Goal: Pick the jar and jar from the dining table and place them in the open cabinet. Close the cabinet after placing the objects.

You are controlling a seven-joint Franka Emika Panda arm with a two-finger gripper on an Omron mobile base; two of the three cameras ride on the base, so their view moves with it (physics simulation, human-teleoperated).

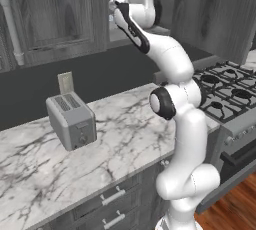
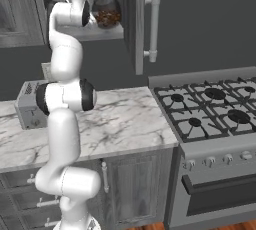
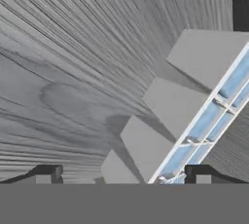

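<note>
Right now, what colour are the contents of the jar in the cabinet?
Brown, inside the clear glass jar; right base view shows it best.

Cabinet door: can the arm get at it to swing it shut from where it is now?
Probably yes. The cabinet door stands open beside the raised hand, its bar handle unobstructed. The fingers are open with nothing between them, and the round jar sits inside on the shelf.

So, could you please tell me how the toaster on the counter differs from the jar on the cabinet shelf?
The toaster is a boxy, opaque silver-grey appliance; the jar is round, clear glass with brown contents. The toaster stands low on the marble counter, while the jar sits high on the shelf of the open cabinet. In the right base view the toaster is partly hidden by the arm; the jar is in plainer sight. Both stand upright and free of the gripper.
</note>
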